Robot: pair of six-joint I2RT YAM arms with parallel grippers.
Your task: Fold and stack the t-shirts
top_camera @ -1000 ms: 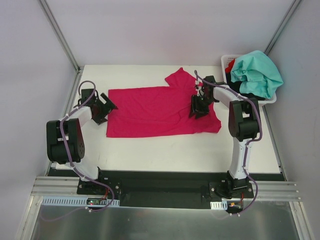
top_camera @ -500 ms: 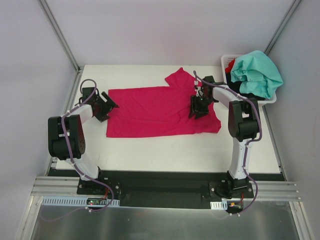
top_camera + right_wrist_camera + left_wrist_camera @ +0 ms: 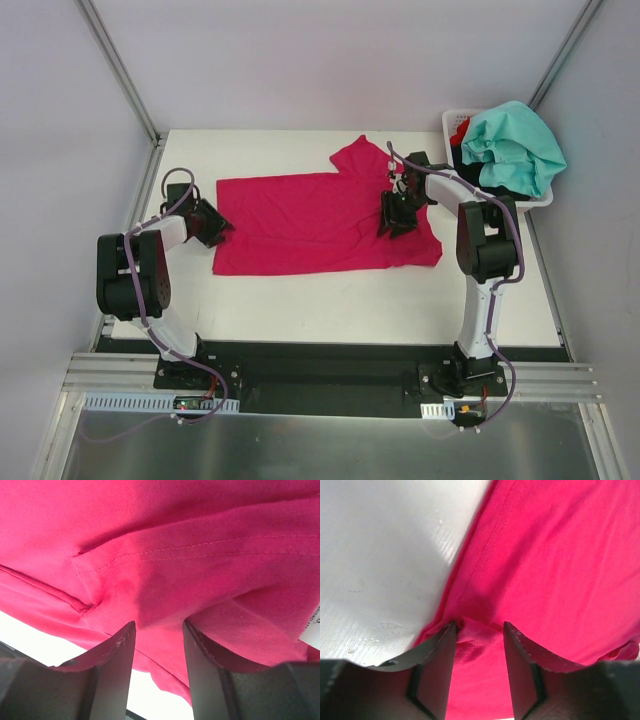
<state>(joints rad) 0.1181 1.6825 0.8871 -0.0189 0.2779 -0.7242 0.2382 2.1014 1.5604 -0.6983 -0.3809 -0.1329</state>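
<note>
A large magenta-pink t-shirt (image 3: 320,225) lies spread flat on the white table, one sleeve pointing to the far side. My left gripper (image 3: 215,225) is at its left hem. In the left wrist view its fingers (image 3: 479,627) are closing on a puckered bit of that hem (image 3: 475,640). My right gripper (image 3: 393,222) is over the shirt's right part. The right wrist view shows it (image 3: 159,625) part open over a raised fold of pink cloth (image 3: 165,590), beside a small white label (image 3: 312,630). A teal-mint t-shirt (image 3: 515,145) tops the basket, with black (image 3: 470,160) and red (image 3: 460,128) cloth under it.
A white plastic basket (image 3: 545,197) stands at the table's far right corner. Bare white table (image 3: 380,555) shows left of the shirt's hem. Grey walls and metal posts enclose the table on three sides.
My left gripper has come down onto the shirt's left hem and its jaws have narrowed onto the cloth. The right gripper and the shirt have stayed in place.
</note>
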